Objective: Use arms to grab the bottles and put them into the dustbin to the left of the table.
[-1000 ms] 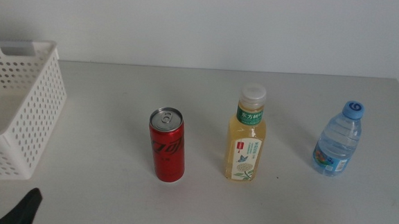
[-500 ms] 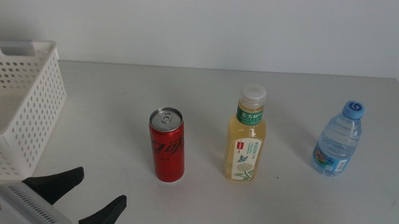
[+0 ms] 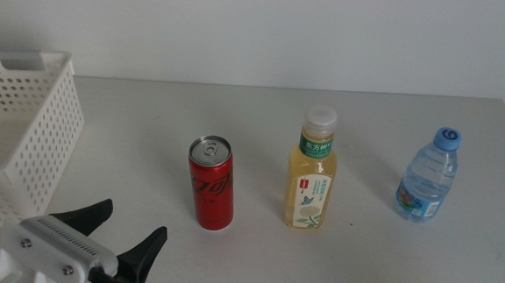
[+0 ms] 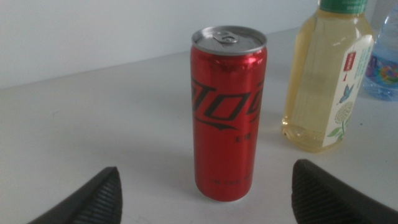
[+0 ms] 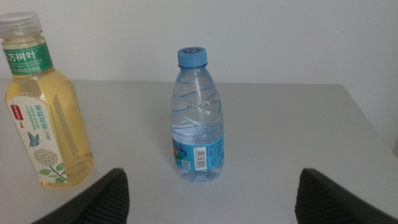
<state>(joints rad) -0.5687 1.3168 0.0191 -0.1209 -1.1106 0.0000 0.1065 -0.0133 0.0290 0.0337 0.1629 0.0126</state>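
Observation:
A slim red soda can (image 3: 212, 183) stands upright at the table's middle, with a yellow tea bottle (image 3: 313, 171) to its right and a small clear water bottle (image 3: 429, 176) farther right. My left gripper (image 3: 126, 232) is open at the lower left, its tips pointing at the can from a short way off. The left wrist view has the can (image 4: 228, 112) centred between the wide-spread jaws, with the tea bottle (image 4: 326, 74) behind it. My right gripper (image 5: 211, 198) is open; the water bottle (image 5: 196, 118) stands ahead of it. The white dustbin (image 3: 17, 136) sits at the far left.
The light-grey table (image 3: 148, 126) ends at a white wall behind the bottles. Bare tabletop lies between the can and the dustbin and in front of the bottles.
My left gripper has come up from the bottom left edge into the middle view, moving toward the red can. The bottles and the dustbin have not moved.

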